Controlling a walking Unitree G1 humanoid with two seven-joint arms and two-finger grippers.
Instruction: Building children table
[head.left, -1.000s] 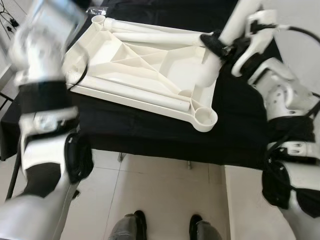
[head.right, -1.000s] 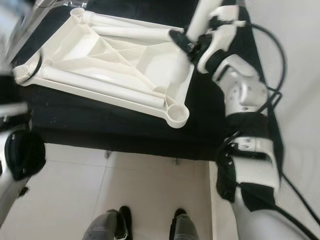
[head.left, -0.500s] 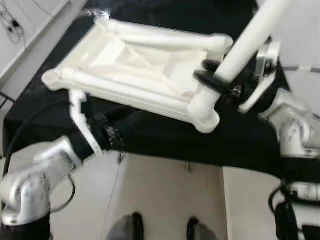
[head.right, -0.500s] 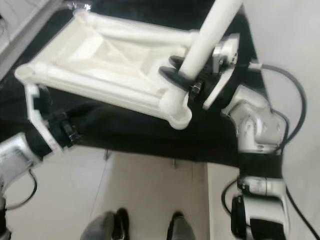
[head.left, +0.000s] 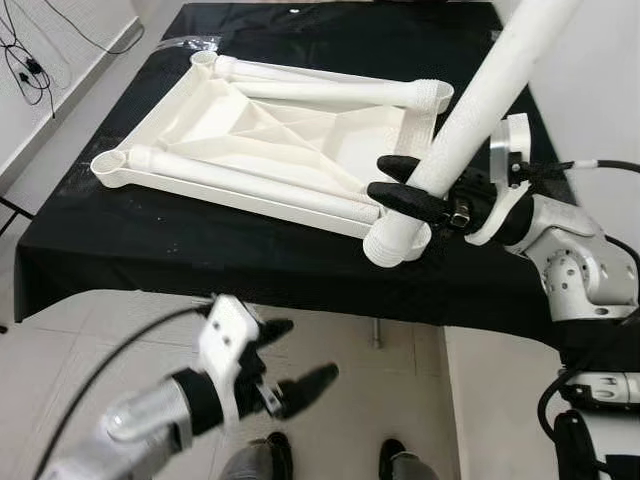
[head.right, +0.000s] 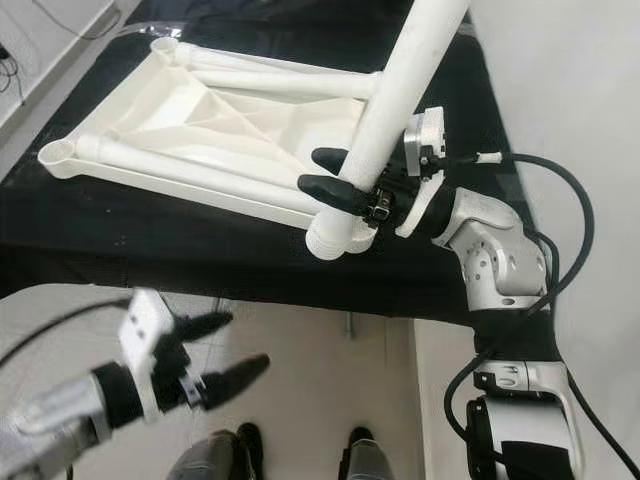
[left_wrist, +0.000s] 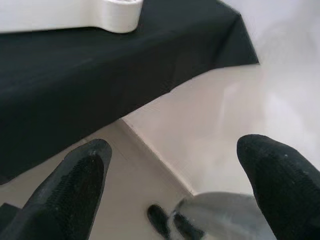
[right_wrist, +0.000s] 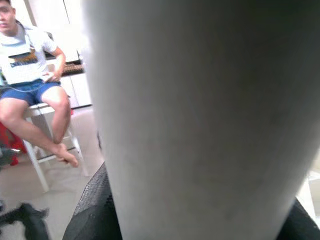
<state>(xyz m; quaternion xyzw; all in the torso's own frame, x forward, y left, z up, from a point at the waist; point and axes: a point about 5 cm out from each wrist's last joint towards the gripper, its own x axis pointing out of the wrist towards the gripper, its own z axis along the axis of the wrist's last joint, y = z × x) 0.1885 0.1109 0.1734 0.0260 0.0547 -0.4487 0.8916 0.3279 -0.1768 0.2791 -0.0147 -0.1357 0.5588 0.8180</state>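
The white children's tabletop (head.left: 270, 130) lies upside down on the black-clothed table (head.left: 180, 250), with loose white legs resting along its ribs. My right gripper (head.left: 400, 185) is shut on a white table leg (head.left: 470, 110), held upright and tilted. The leg's threaded lower end (head.left: 392, 243) sits at the tabletop's near right corner socket. In the right wrist view the leg (right_wrist: 200, 120) fills the space between the fingers. My left gripper (head.left: 290, 365) hangs open below the table's front edge, over the floor, with nothing between its fingers (left_wrist: 75, 185).
An empty corner socket (head.left: 107, 162) is at the tabletop's near left. The table's front edge (head.left: 230, 290) drops to a tiled floor, where my feet (head.left: 330, 460) show. A person (right_wrist: 30, 85) sits on a chair in the right wrist view. Cables (head.left: 30, 60) lie far left.
The left arm has dropped from the table's front edge to below it, over the floor. The right gripper keeps hold of the leg, its base still at the corner socket. The camera shifted slightly.
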